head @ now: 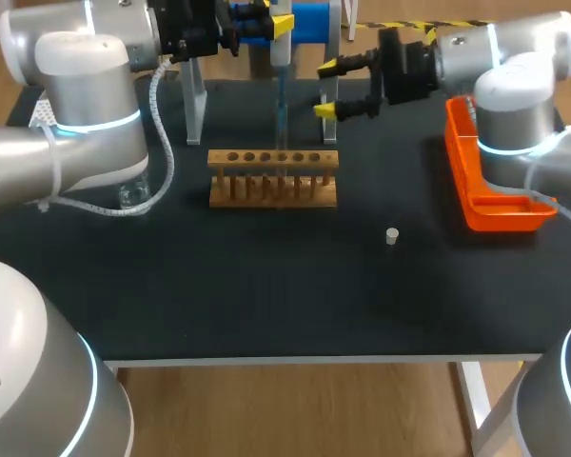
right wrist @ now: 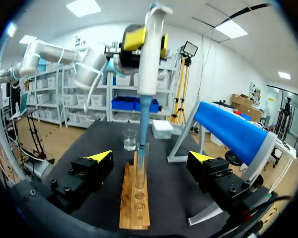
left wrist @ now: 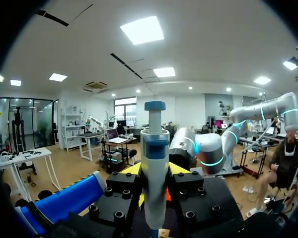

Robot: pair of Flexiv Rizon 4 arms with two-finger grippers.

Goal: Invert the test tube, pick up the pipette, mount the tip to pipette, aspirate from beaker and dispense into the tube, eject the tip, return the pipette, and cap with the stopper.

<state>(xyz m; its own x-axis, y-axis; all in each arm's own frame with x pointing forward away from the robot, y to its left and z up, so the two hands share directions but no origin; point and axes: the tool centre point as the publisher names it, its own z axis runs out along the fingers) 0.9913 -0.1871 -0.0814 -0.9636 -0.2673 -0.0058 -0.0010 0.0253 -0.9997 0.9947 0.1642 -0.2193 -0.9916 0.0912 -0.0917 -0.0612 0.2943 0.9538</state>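
Left arm [head: 86,124] is over the far side of the surface [head: 266,295]. Left jaws are clenched on the pipette [left wrist: 155,163], which is held upright. The blue pipette tip [right wrist: 142,124] points straight down into the mouth of the test tube [right wrist: 139,171]; can't tell how deep it goes. The tube stands upright in a middle hole of the wooden rack [head: 273,178].

Right arm [head: 514,105] comes in from the far right. Right jaws are released, with the yellow fingertips [right wrist: 102,156] spread wide to either side of the rack's end, touching nothing, aimed at the tube.

Glass beaker [head: 128,195] sits left of the rack, just beside the left arm. Stopper [head: 391,236] is alone on the surface, front-right of the rack and well apart from it. Orange tray [head: 485,190] lies at the right edge under the right arm. Blue cylinder [right wrist: 233,131] on a metal frame stands behind the rack.
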